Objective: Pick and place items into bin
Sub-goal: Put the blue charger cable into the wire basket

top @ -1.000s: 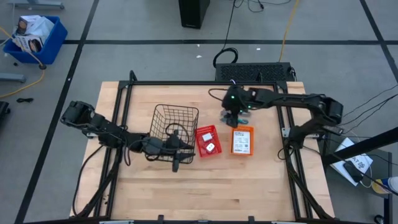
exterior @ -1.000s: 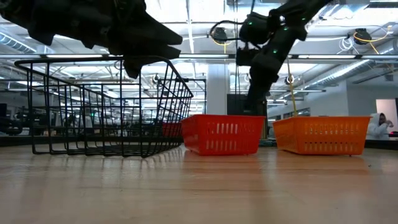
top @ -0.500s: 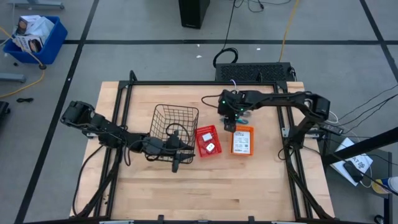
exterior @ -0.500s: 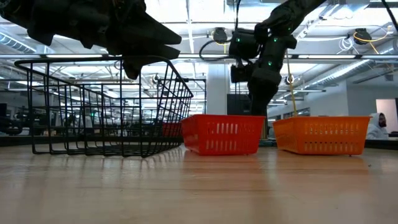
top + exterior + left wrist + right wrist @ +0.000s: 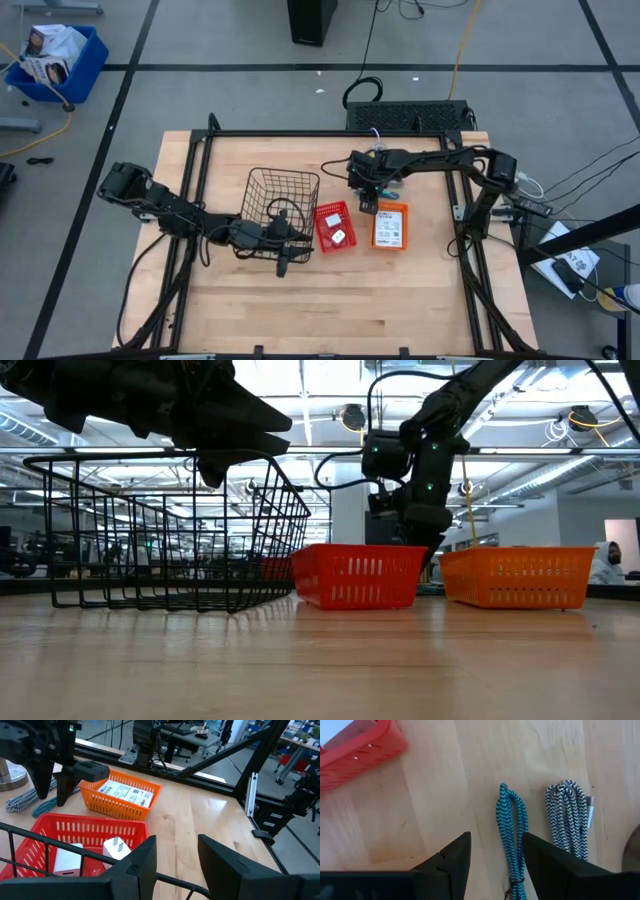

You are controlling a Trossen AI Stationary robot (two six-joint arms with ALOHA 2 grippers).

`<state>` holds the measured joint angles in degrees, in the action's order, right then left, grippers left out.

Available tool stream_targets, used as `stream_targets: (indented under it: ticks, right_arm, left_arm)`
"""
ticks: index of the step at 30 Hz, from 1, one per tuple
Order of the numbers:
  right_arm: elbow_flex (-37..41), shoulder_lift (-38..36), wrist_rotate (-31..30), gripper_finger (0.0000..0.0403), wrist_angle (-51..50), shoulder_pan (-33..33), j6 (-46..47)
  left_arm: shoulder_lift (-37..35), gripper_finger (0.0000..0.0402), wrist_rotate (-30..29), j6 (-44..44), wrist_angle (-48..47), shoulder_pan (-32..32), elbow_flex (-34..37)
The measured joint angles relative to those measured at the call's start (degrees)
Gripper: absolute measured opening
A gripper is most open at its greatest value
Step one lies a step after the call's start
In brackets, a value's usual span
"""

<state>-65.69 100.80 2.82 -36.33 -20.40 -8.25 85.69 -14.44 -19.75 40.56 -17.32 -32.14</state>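
The black wire basket (image 5: 252, 178) stands left of a red bin (image 5: 322, 214) and an orange bin (image 5: 376, 232). Two white blocks (image 5: 116, 849) lie in the red bin, and labelled packets (image 5: 125, 794) in the orange one. A teal braided cable (image 5: 510, 827) and a black-and-white one (image 5: 570, 815) lie coiled on the table beyond the bins. My right gripper (image 5: 496, 835) is open and points down over the teal cable, a finger on either side, apart from it. My left gripper (image 5: 177, 840) is open above the basket's near right rim (image 5: 50, 847). No green strips or hand tools show.
A black frame (image 5: 300, 133) runs round the table top. A round metal base (image 5: 10, 775) stands by the cables. Bare wood (image 5: 330, 300) lies near of the bins. A person (image 5: 608, 560) sits far off in the room.
My right gripper has come down over the cables behind the red bin, staying open. The left arm, the basket and the bins have kept still.
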Motion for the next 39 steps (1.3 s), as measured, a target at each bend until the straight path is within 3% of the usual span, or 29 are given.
stream_targets:
  ticks: [9,22,31,39]
  right_arm:
    - [1.2,0.4,0.0,0.0139,1.8,-0.1,0.0]
    - [3.5,-0.2,-4.4,0.0008,5.7,0.0,0.0]
    - [3.5,-4.5,-5.0,0.0005,7.3,1.3,1.2]
    - [3.5,-13.7,-9.0,0.0004,13.4,5.6,3.3]
  left_arm:
    - [0.0,0.0147,0.0,0.0,0.1,0.0,0.0]
    - [0.0,0.0147,0.0,-1.4,0.4,0.0,0.0]
    - [-0.8,0.0147,0.2,-1.4,0.4,0.0,0.0]
    - [-10.9,0.0147,1.4,0.9,-8.5,-0.5,0.0]
